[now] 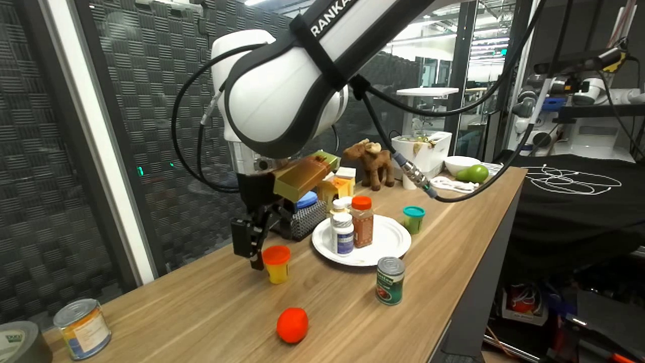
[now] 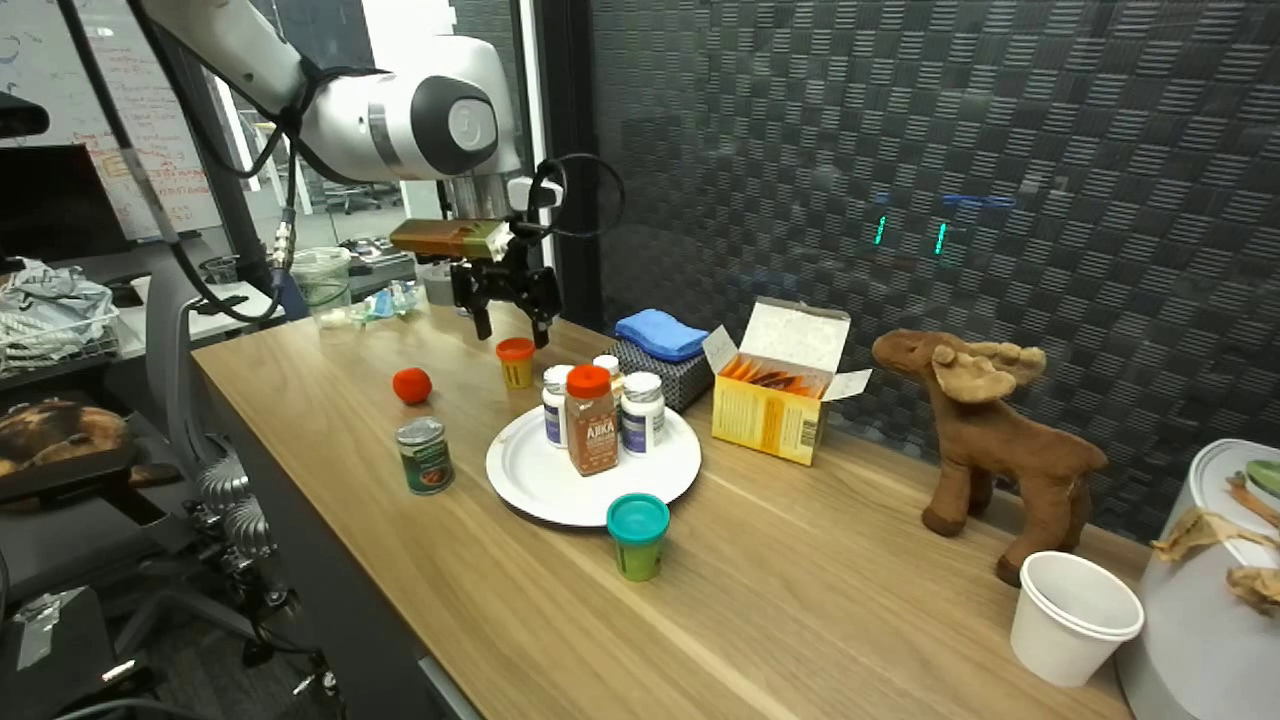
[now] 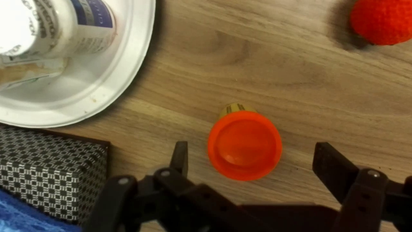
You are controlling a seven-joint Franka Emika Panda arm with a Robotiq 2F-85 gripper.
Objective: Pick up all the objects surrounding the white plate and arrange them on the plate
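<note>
The white plate (image 1: 388, 247) holds a red-capped spice bottle (image 1: 363, 224) and several white bottles (image 1: 343, 237), all upright. A yellow tub with an orange lid (image 3: 244, 146) stands on the table beside the plate. My gripper (image 3: 251, 145) is open above this tub, which appears between the fingers with a gap on each side; in an exterior view the gripper (image 2: 512, 338) is just behind the tub (image 2: 517, 365). An orange-red ball (image 1: 292, 325), a green can (image 1: 390, 282) and a green tub with a teal lid (image 2: 638, 540) stand around the plate.
A black patterned box (image 3: 48, 164) with a blue cloth (image 2: 662, 335) lies close to the gripper's side. A yellow carton (image 2: 770, 415), a plush moose (image 2: 1000, 440) and white cups (image 2: 1070, 620) line the wall side. Another can (image 1: 83, 330) and a tape roll (image 1: 22, 343) sit at the table's end.
</note>
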